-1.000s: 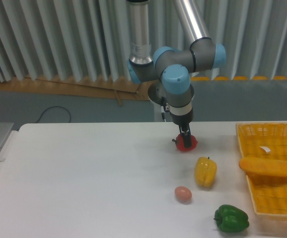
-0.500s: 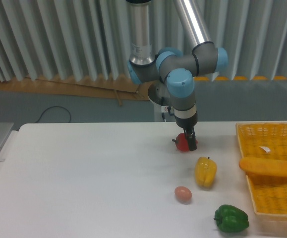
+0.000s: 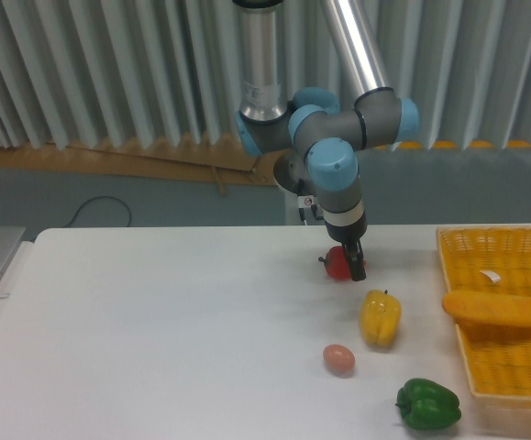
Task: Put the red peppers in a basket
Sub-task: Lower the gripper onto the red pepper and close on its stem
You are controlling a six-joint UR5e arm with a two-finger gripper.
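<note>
Red pepper [image 3: 338, 264] sits on the white table [image 3: 155, 330], a little right of centre and toward the far edge, with its short dark stem poking out at about nine o'clock. From my seat I see the gripper [image 3: 356, 266] down at the pepper's three o'clock side, its dark fingers [image 3: 357, 268] covering the right part of the fruit. The tips are at the pepper, but at this angle I cannot tell whether they are actually clamped on it or just resting beside it. The pepper appears to be at table level.

At roughly five o'clock from the red pepper, near but apart, stands the yellow pepper [image 3: 380, 317]. A small pinkish egg [image 3: 338, 358] lies at six o'clock from the red one, just to the lower left of the yellow one. The green pepper [image 3: 427, 404] is further toward the near edge, at about four o'clock from the egg.

The basket [image 3: 458, 240], yellow-orange mesh with low walls, takes up the right edge of the table, at three o'clock from the red pepper and well apart from it. An orange, elongated thing [image 3: 499, 310] lies across it, and a small white scrap [image 3: 491, 275] rests on its floor toward the back.
</note>
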